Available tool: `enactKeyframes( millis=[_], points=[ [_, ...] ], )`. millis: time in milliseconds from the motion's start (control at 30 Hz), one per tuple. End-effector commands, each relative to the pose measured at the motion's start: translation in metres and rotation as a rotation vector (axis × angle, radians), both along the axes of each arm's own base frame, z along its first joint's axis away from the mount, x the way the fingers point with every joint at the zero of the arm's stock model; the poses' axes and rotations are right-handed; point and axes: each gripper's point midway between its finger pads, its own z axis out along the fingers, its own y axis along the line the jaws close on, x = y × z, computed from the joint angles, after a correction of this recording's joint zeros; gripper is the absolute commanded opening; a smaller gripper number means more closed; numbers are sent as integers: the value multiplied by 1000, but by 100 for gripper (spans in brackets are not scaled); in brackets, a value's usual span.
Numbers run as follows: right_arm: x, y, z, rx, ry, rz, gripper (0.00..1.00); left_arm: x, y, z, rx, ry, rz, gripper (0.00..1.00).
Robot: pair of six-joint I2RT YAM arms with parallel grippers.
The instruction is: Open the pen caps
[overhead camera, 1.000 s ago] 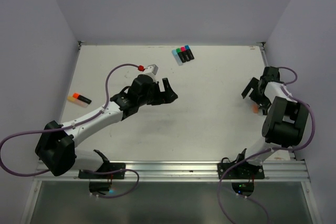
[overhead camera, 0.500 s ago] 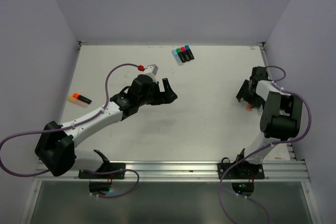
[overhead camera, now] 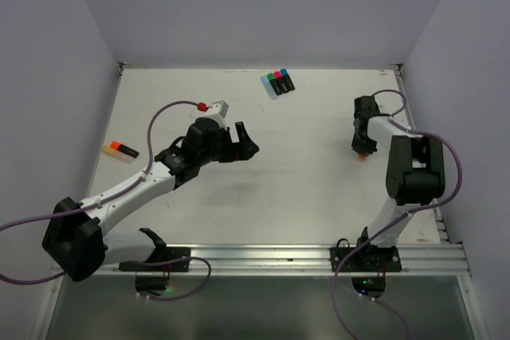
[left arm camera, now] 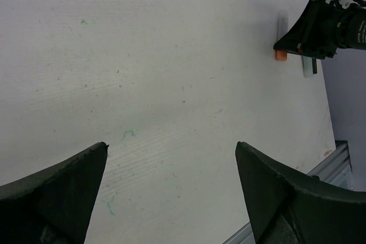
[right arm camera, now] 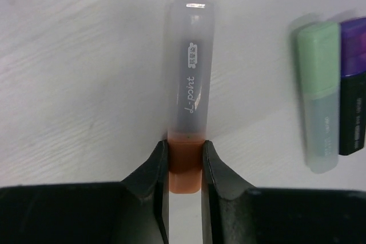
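The right pincer (right arm camera: 185,148) is clamped on the orange cap (right arm camera: 185,180) at the near end of a pale pen body (right arm camera: 190,78), whose long axis runs straight away along the counter (right arm camera: 68,84). Farther off, the left pincer (left arm camera: 171,144) gapes wide, empty.

Left arm (overhead camera: 131,187) extends forward and to the right from its base, elbow low. Left gripper (overhead camera: 248,140) faces right, jaws spread to full width. Right arm (overhead camera: 410,169) is folded steeply above its base, wrist reaching forward. Right gripper (overhead camera: 360,149) is angled downward, jaws clamped on the orange cap (right arm camera: 185,167).
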Motion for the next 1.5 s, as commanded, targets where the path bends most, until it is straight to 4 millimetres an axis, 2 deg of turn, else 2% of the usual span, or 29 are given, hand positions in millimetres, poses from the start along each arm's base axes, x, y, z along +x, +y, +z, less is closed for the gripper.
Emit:
enactKeyframes(
  millis=[0, 167, 233, 267, 300, 333, 367, 400, 467, 500, 633, 700, 800, 1000, 1100, 1300, 1467],
  points=[
    [-1, 33, 9, -29, 40, 118, 0, 3, 11, -1, -26, -9, -20, 96],
    [-4, 91, 30, 67, -43, 268, 0, 3, 11, 7, -74, -16, -45, 95],
    [-14, 124, 41, 187, -92, 354, 0, 0, 9, 7, -83, -14, -65, 95],
    [-22, 143, 41, 273, -99, 398, 0, 0, 7, 8, -89, -18, -74, 94],
    [-26, 154, 44, 314, -110, 434, 0, 0, 5, 8, -95, -17, -85, 94],
    [-28, 168, 59, 351, -170, 482, 0, -4, 0, 3, -105, 6, -113, 94],
    [-39, 176, 56, 385, -164, 525, 0, -2, -1, 3, -116, 11, -120, 93],
    [-47, 194, 71, 450, -207, 592, 0, -5, -5, -3, -123, 39, -147, 92],
    [-60, 212, 76, 532, -234, 671, 0, -3, -14, 0, -170, 30, -171, 90],
    [-70, 232, 88, 612, -254, 750, 0, -6, -19, -4, -196, 62, -188, 90],
    [-97, 273, 107, 735, -270, 901, 0, -7, -36, 5, -336, 42, -233, 89],
    [-107, 293, 119, 773, -296, 961, 0, -7, -40, 5, -373, 65, -226, 86],
    [-115, 309, 129, 801, -311, 995, 0, -2, -43, 1, -377, 94, -207, 84],
    [-124, 335, 126, 784, -274, 1042, 0, 0, -47, -6, -341, 114, -155, 83],
    [-124, 347, 131, 765, -297, 1050, 0, -4, -50, -14, -328, 144, -149, 82],
    [-118, 354, 134, 743, -342, 1022, 0, -6, -47, -23, -325, 161, -117, 78],
    [-116, 356, 137, 737, -366, 1015, 0, -7, -47, -27, -330, 167, -111, 63]
  ],
)
